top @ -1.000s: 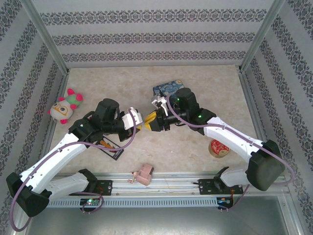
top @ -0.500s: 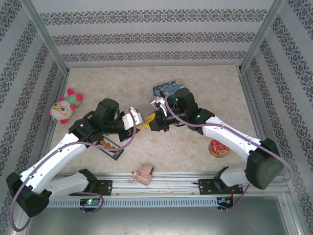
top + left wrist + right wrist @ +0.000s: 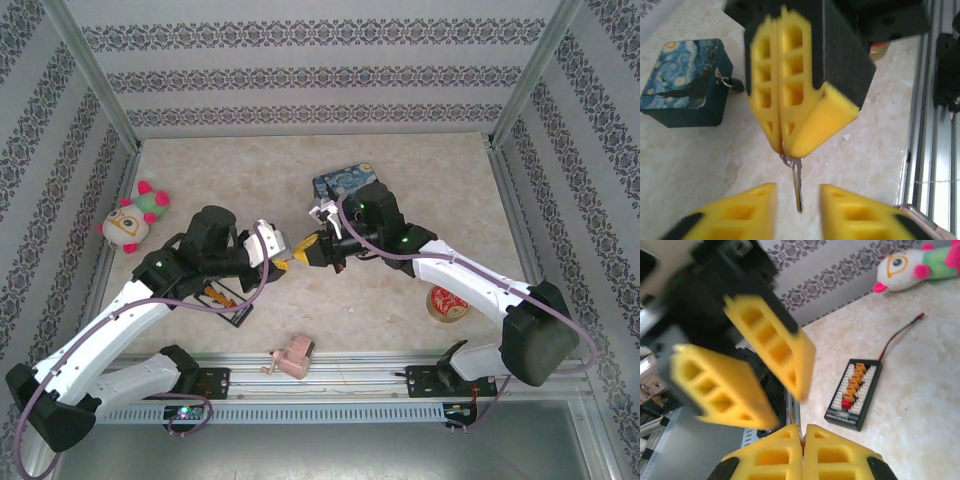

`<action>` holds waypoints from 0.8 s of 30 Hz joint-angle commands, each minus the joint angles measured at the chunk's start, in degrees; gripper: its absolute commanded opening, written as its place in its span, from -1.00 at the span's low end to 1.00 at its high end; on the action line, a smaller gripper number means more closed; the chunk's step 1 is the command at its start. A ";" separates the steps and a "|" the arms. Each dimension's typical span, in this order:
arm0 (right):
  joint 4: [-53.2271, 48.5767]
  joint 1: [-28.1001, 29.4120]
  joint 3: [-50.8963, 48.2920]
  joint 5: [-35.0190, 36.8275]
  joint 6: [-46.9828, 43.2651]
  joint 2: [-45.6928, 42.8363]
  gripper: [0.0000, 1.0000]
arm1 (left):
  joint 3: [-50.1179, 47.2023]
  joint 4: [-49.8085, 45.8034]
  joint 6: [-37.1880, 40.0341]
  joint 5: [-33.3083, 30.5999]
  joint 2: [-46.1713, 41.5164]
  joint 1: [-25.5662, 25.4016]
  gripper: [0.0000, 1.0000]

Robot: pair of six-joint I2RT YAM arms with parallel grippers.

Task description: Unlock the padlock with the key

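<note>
Two grippers face each other tip to tip above the pale marbled tabletop [image 3: 700, 160]. The right gripper [image 3: 781, 145] has its yellow foam fingers pressed together on the ring of the slim grey metal key [image 3: 797, 182]. The key hangs down in the gap between the parted fingers of the left gripper [image 3: 797, 192]. The tiny dark padlock [image 3: 729, 82] sits against the side of the blue starry-painted tin [image 3: 685, 85], apart from both grippers.
</note>
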 commanded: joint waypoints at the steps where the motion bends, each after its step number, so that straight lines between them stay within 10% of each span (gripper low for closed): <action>1: 3.38 -2.10 -2.21 0.78 4.10 -0.96 -1.00 | -1.85 7.66 -5.35 1.03 -3.81 0.55 -0.02; 13: 10.98 -7.48 -6.71 10.17 23.06 -5.47 -1.00 | -10.38 34.01 -35.93 -14.12 -7.42 0.54 0.21; 24: 22.26 -10.69 -9.33 12.85 40.44 -7.24 -1.00 | -7.44 42.43 -46.29 -7.91 4.49 0.55 0.18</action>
